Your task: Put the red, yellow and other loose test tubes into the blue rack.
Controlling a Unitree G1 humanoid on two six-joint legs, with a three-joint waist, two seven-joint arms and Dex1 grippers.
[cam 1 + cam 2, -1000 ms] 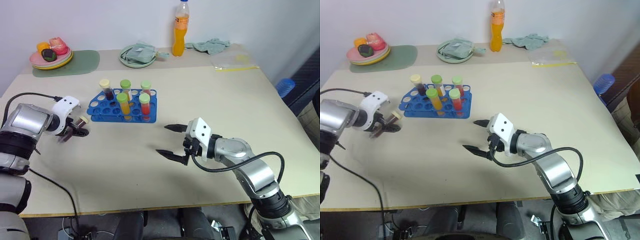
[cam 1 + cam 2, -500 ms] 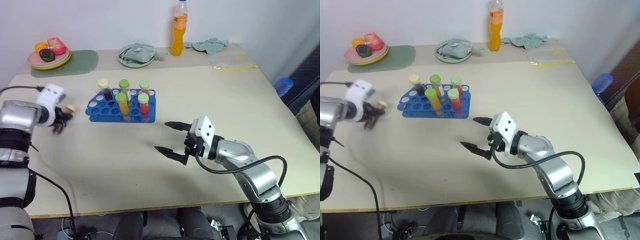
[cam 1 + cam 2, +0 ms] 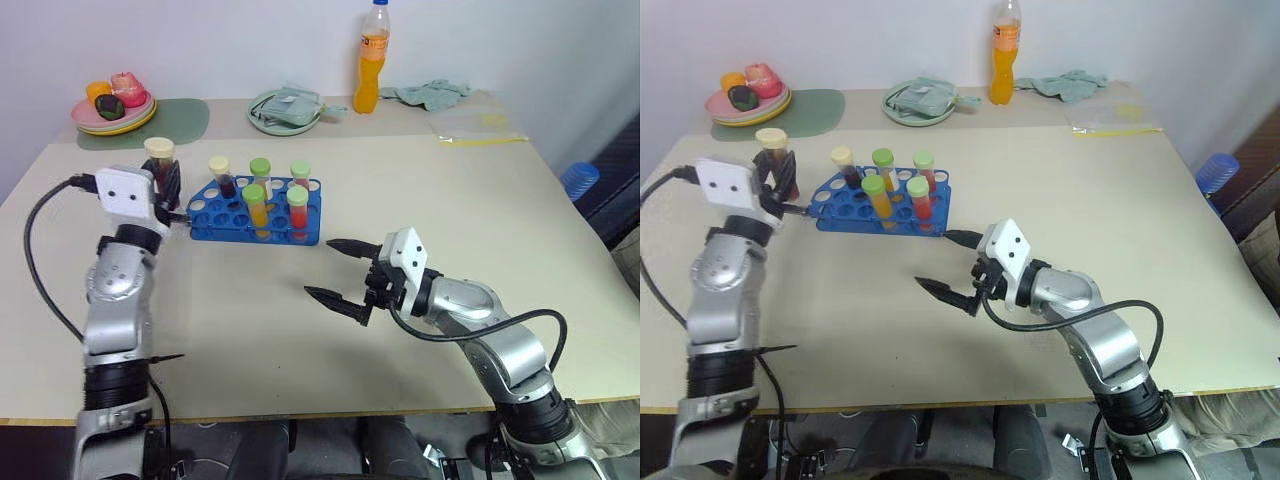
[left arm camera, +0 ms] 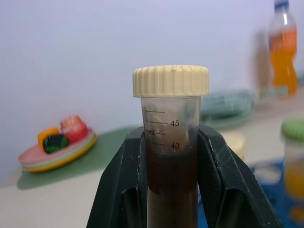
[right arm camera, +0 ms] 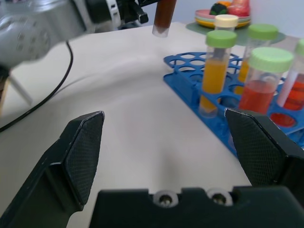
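Left eye view | beige table (image 3: 480, 190), white wall | left end effector (image 3: 166, 185) clamps brown tube (image 3: 161, 160) | right end effector (image 3: 335, 270) apart

Left arm raised at the left of the scene, forearm upright, left gripper (image 3: 165, 182) pointing up and forward with fingers (image 4: 124, 180) clamped on a held tube. Right arm reaches in from near right, forearm low and level, right gripper (image 3: 335, 270) pointing left, jaws spread wide, empty
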